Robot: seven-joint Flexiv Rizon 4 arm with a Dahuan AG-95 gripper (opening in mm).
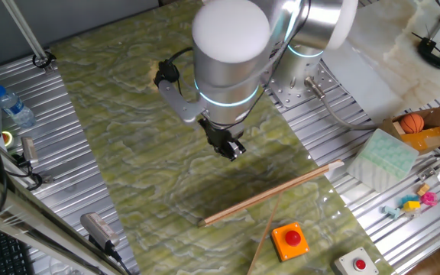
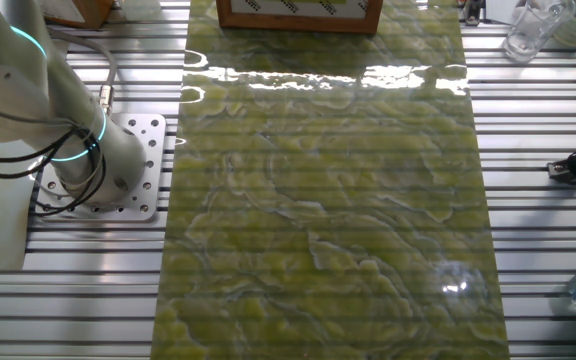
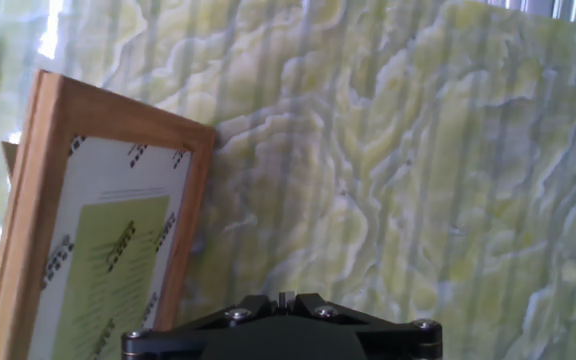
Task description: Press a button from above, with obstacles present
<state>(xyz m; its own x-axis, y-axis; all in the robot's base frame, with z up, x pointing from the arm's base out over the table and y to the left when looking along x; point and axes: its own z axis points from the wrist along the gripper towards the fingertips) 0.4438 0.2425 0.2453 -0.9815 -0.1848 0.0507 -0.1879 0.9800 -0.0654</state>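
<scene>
The button, an orange square box with a round red cap, sits near the front edge of the green mat. A wood-framed picture stands slanted across the mat behind it. The frame's rear support is just left of the box. My gripper hangs above the middle of the mat, well behind and left of the button and behind the frame. In the hand view the fingertips meet at the bottom edge with no gap and hold nothing. The other fixed view shows only the arm's base; the button is out of view there.
A white-grey box with a smaller red cap stands right of the button. The wood-framed picture stands near the mat's front end, also in the other fixed view. A water bottle, a foam block and small toys lie off the mat.
</scene>
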